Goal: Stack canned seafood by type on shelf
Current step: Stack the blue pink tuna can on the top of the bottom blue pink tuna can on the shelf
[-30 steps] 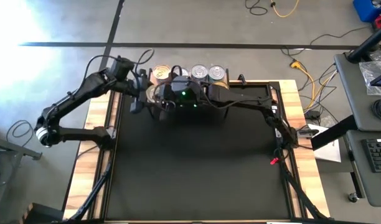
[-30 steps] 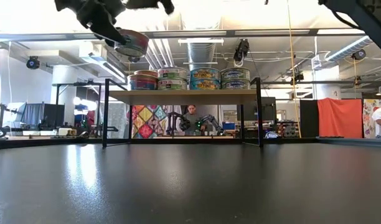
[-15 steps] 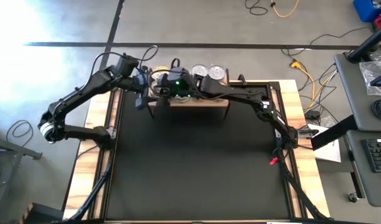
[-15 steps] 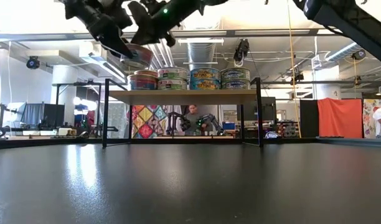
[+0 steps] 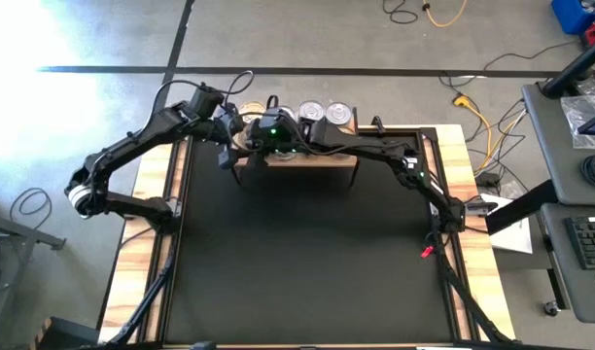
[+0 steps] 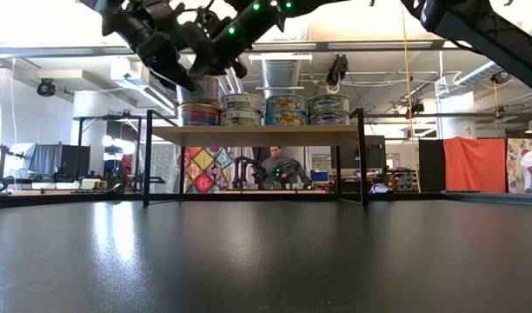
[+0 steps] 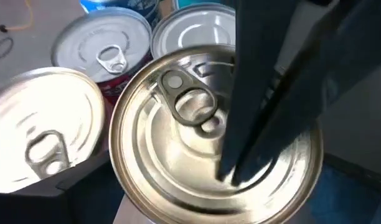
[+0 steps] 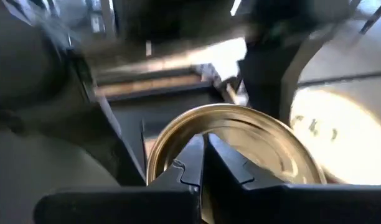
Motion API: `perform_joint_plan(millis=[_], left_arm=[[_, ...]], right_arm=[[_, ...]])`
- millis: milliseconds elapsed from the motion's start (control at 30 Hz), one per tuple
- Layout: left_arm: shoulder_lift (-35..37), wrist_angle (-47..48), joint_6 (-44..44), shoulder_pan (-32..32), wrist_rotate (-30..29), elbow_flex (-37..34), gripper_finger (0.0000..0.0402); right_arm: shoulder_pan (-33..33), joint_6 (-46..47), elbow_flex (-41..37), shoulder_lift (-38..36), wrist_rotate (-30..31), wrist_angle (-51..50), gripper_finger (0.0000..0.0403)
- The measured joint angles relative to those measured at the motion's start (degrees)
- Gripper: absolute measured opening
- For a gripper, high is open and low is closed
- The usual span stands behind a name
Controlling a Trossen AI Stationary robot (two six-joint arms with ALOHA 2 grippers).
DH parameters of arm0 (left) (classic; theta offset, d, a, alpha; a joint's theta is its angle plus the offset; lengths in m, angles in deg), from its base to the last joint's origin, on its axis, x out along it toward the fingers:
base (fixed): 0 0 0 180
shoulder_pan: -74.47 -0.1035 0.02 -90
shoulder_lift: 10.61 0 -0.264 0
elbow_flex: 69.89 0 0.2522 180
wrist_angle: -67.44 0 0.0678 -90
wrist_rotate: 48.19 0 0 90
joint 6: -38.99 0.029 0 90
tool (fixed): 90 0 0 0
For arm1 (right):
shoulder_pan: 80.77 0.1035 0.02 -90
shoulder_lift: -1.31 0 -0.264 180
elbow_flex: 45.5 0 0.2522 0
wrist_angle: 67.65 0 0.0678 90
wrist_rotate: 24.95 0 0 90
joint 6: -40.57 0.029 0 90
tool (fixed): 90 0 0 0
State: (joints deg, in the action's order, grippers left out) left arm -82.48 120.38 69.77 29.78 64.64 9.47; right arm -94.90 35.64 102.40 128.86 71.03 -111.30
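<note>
**Both arms over the shelf's left end**

I am holding my left gripper (image 6: 175, 54) over the shelf (image 6: 257, 135), fingers wide around a can (image 7: 215, 146). My right gripper (image 8: 200, 163), fingers clenched, is pressing on its lid. More cans (image 6: 286, 109) are sitting in a row on the shelf.

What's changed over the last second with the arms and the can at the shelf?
The left gripper carried its can rightward onto the leftmost stack on the shelf. The right gripper swung in beside it, shut. The other stacks stayed put.
</note>
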Motion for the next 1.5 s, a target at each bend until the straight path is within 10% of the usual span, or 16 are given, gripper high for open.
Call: perform_joint_plan(millis=[833, 1500], left_arm=[[5.7, 11.7, -3.3, 0.0, -4.1, 5.2, 0.0396], [7.3, -1.2, -13.0, 0.0, -16.0, -5.0, 0.0396]], right_arm=[[-1.0, 1.9, 0.7, 0.5, 0.2, -1.8, 0.0013], [-3.3, -0.2, 0.7, -3.7, 7.1, -14.1, 0.0013]])
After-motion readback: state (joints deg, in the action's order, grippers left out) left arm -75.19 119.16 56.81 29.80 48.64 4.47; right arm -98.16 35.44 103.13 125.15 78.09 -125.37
